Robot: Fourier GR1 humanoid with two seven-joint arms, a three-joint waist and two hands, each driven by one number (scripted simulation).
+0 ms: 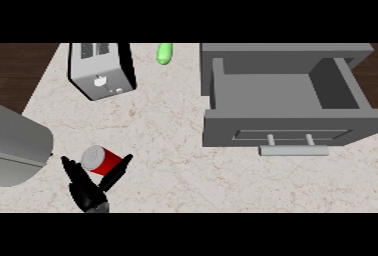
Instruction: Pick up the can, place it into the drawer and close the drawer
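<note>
Fingers [72,170] and thumb of the left hand [88,192] are spread around the upright red can [101,159], well left of the open drawer [284,90].

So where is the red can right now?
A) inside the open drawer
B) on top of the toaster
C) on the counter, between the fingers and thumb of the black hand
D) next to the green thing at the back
C: the red can stands on the counter between the spread fingers and thumb of the left hand, far from the open drawer, which holds nothing.
</note>
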